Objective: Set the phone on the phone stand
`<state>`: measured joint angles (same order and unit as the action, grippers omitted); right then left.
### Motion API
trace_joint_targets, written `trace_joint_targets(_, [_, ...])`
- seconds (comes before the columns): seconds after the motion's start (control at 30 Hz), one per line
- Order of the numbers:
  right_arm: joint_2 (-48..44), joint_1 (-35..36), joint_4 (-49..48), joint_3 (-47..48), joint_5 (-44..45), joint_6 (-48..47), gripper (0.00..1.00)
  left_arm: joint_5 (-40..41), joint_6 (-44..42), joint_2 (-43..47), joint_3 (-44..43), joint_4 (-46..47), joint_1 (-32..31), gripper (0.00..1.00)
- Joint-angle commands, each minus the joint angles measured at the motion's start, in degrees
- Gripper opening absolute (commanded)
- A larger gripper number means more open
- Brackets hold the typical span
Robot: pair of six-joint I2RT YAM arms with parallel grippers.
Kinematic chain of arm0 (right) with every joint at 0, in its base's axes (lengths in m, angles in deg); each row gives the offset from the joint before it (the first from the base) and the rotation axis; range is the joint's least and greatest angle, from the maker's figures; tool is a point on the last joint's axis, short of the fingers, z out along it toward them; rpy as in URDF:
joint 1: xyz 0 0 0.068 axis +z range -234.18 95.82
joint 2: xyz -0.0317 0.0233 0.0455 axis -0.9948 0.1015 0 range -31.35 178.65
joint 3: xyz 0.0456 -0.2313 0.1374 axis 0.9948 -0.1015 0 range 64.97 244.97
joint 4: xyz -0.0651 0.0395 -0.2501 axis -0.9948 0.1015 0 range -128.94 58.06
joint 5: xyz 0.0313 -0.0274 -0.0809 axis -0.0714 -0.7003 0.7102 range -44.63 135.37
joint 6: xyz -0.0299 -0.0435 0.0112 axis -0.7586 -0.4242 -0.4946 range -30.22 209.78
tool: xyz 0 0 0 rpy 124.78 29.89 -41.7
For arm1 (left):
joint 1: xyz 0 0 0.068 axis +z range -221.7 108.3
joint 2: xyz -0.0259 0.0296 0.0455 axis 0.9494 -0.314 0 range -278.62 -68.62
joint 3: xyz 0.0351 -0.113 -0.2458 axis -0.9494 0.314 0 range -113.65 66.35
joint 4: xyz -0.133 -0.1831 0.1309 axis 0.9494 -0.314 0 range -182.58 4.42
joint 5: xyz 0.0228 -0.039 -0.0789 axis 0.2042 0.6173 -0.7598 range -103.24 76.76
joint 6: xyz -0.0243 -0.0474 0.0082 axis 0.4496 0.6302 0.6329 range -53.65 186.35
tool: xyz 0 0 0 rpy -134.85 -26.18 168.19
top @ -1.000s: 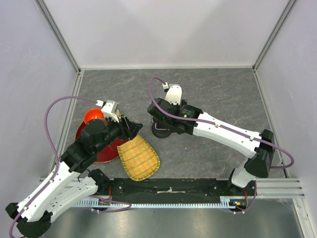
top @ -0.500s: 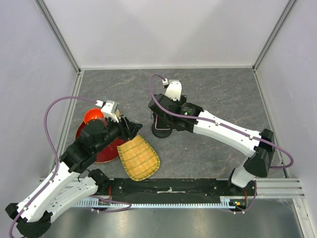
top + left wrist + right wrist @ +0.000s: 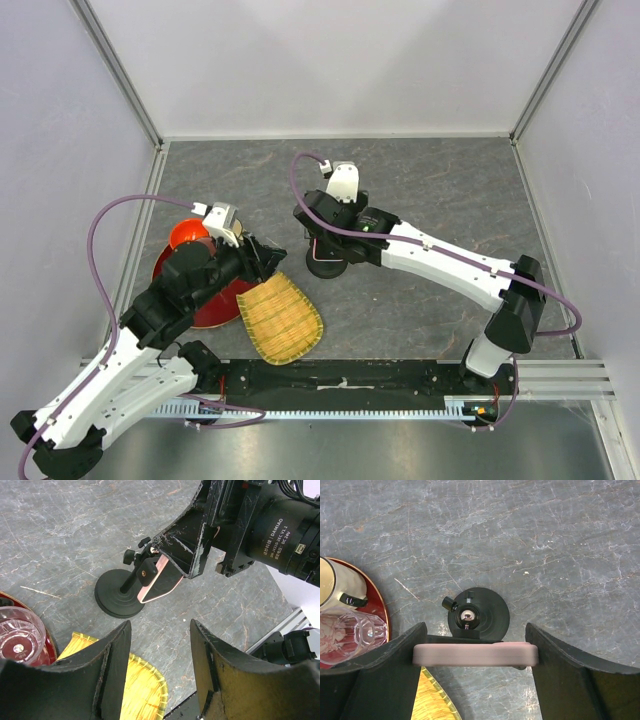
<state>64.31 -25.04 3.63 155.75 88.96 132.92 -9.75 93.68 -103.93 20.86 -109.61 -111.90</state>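
My right gripper (image 3: 475,680) is shut on the phone (image 3: 475,654), whose pink case edge spans the gap between the fingers. The phone stand (image 3: 479,614), black with a round disc base, is directly below the phone. In the left wrist view the phone (image 3: 161,580) hangs tilted from the right gripper's fingers (image 3: 187,545), its lower end against the stand's top bracket (image 3: 146,570) above the disc base (image 3: 117,600). In the top view the right gripper (image 3: 322,232) hovers over the stand (image 3: 326,266) and partly hides the phone. My left gripper (image 3: 275,258) is open and empty, left of the stand.
A red plate (image 3: 215,308) at the left holds an orange cup (image 3: 188,235), a clear glass (image 3: 350,635) and a cream mug (image 3: 337,587). A yellow woven tray (image 3: 281,320) lies near the left gripper. Walls enclose the table on three sides.
My right gripper with the phone has shifted slightly left and farther back over the stand. The left arm has not moved.
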Motion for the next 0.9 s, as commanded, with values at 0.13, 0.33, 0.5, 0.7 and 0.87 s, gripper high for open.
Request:
trace_joint_targets(0.13, [1.81, 0.1, 1.02, -0.43, 7.1, -0.78, 0.04, 1.08, -2.2, -0.28, -2.32, 1.09, 0.22, 0.57])
trace_joint_targets(0.33, [5.41, 1.68, 11.56, 2.99, 15.02, 5.2, 0.0, 1.52, -2.28, -0.02, -1.97, 1.27, 0.3, 0.56])
trace_joint_targets(0.5, [5.86, 2.04, 11.66, 5.01, 16.16, 3.63, 0.0, 1.17, -2.28, -0.2, -2.14, 1.53, 0.22, 0.56])
trace_joint_targets(0.7, [8.15, 3.09, 15.0, 8.62, 18.64, 3.09, 0.0, 1.26, -2.37, 0.24, -2.14, 1.36, 0.22, 0.55])
trace_joint_targets(0.87, [4.02, 2.83, 6.22, 4.76, 14.94, -1.03, 0.0, 1.09, -2.11, 0.42, -2.05, 1.18, 0.22, 0.55])
